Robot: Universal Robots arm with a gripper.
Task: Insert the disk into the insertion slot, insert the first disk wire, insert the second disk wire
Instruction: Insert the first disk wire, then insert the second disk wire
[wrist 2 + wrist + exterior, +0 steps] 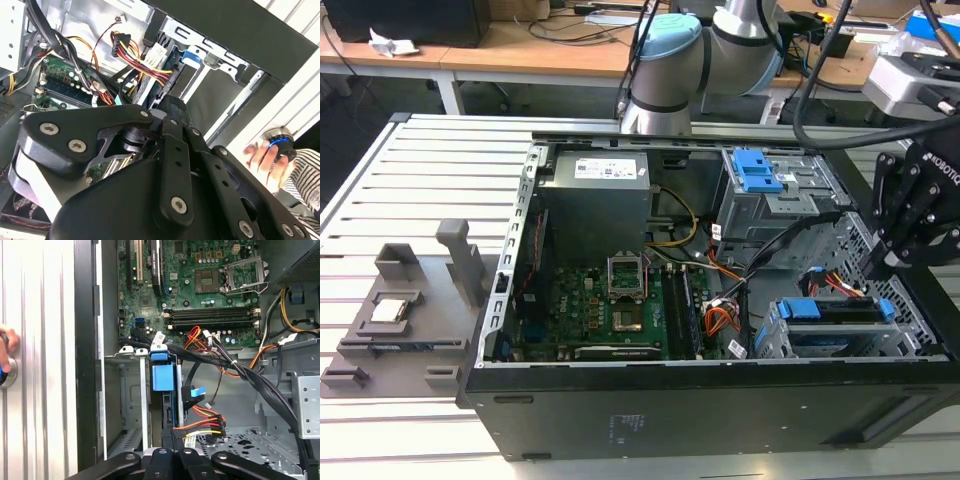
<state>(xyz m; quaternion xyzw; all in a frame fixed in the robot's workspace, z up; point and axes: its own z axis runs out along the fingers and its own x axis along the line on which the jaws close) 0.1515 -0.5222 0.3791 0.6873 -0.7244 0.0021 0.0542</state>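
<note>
Closest to us, the claw point(173, 440) is drawn narrow, its tips at the dark near end of the disk point(167, 407); we cannot tell whether they pinch anything. The disk sits edge-on inside the slot point(131, 390), its blue frame showing at the far end. We judge it dense, rigid and sensitive to knocks, best gripped across the long sides of the plastic frame, never on the label face or the connector. Just beside it, the red and yellow wires point(205, 421) look springy and light. Beyond lies the motherboard point(210, 285).
</note>
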